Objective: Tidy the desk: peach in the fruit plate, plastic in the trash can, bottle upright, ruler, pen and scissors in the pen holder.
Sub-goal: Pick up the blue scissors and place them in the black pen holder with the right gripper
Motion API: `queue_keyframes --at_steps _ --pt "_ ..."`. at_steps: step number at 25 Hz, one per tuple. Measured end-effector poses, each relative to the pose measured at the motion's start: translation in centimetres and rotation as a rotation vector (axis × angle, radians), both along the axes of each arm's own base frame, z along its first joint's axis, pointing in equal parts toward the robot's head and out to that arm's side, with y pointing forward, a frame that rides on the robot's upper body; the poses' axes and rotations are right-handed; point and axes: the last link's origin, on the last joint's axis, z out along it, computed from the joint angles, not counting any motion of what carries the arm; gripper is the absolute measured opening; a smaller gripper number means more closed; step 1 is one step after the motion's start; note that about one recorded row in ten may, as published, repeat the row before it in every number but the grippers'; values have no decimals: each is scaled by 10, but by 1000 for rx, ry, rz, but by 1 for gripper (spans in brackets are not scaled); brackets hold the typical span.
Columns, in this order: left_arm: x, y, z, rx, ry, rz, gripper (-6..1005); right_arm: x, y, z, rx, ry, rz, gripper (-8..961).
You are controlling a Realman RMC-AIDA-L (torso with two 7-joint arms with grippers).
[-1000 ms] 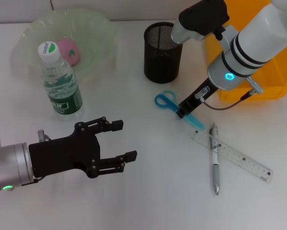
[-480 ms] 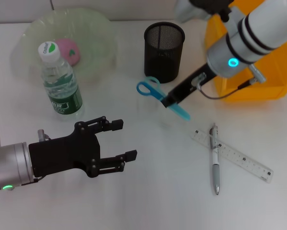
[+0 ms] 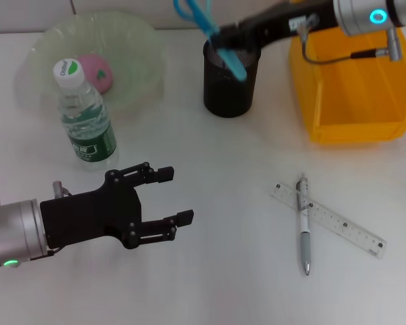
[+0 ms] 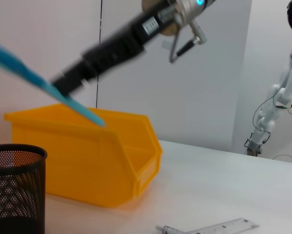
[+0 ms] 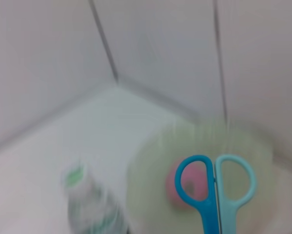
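My right gripper [image 3: 221, 35] is shut on the blue scissors [image 3: 204, 20] and holds them tilted in the air, blade tip just over the mouth of the black mesh pen holder [image 3: 230, 84]. The right wrist view shows the scissors' handles [image 5: 216, 187] close up. The peach [image 3: 97, 71] lies in the green fruit plate [image 3: 138, 47]. In front of the plate the bottle [image 3: 85, 112] stands upright. The pen [image 3: 303, 227] lies across the clear ruler [image 3: 338, 223] on the table at the right. My left gripper [image 3: 174, 196] hovers open and empty at the front left. The plastic is out of view.
The yellow trash can [image 3: 348, 88] sits at the back right beside the pen holder. In the left wrist view it [image 4: 87, 156] stands behind the holder [image 4: 14, 190], with the ruler's end [image 4: 228, 225] on the table.
My right gripper lifted the scissors off the table and carried them back and left, from beside the ruler up to above the pen holder. The left arm stayed put.
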Motion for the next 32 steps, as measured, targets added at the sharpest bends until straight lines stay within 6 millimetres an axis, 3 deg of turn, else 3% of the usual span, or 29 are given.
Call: queue_keyframes --at_steps 5,14,24,32 --pt "0 0 0 -2 2 -1 794 8 12 -2 122 189 82 235" --pt "0 0 -1 -3 2 0 794 50 18 -25 346 293 187 244" --pt "0 0 -1 -4 3 -1 794 77 8 -48 533 233 293 254" --pt "1 0 0 -4 -1 -2 795 78 1 -57 561 218 325 262"
